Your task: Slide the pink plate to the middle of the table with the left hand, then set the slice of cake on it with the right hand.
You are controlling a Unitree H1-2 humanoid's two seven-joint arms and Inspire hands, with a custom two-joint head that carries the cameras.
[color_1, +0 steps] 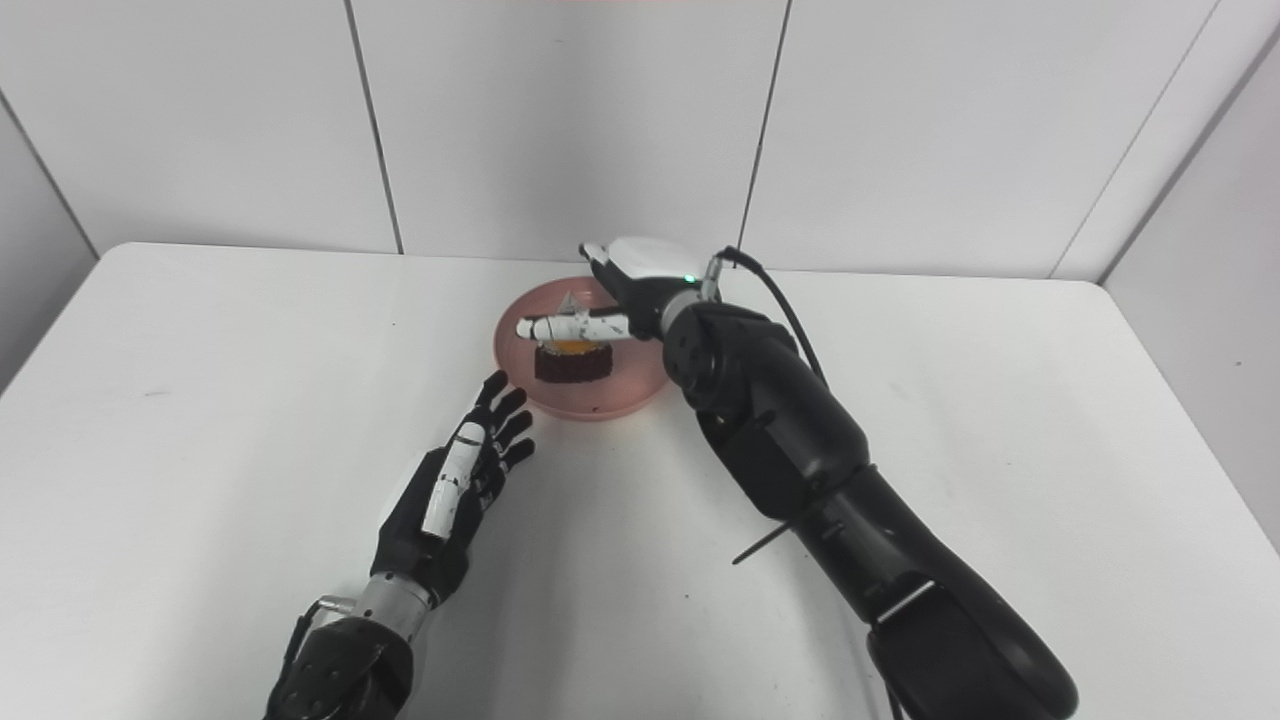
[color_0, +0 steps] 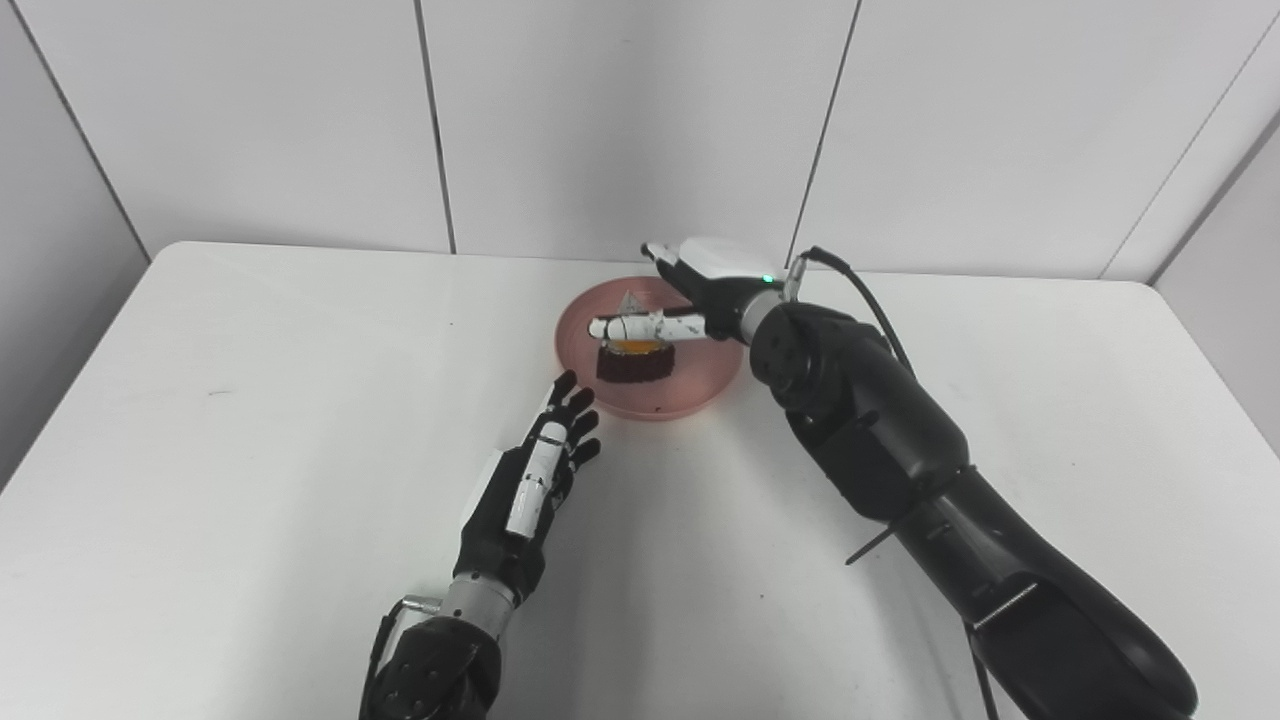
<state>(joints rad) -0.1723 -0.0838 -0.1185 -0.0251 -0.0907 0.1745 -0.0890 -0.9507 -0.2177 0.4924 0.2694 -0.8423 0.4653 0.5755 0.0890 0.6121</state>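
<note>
The pink plate (color_0: pixel 700 388) lies at the back middle of the white table. On it stands the slice of cake (color_0: pixel 635 365), dark brown with a yellow top. My right hand (color_0: pixel 700 290) hovers over the plate's far right side, open, with its thumb stretched just above the cake and its fingers pointing away toward the wall. Nothing is held in it. My left hand (color_0: pixel 540 465) rests open near the table, fingers apart, its fingertips a little short of the plate's front left rim.
The white table (color_0: pixel 250 420) has rounded back corners and meets a pale panelled wall (color_0: pixel 620 120) right behind the plate. My right arm (color_0: pixel 900 450) crosses the table's right half, with a black cable (color_0: pixel 870 300) looping off the wrist.
</note>
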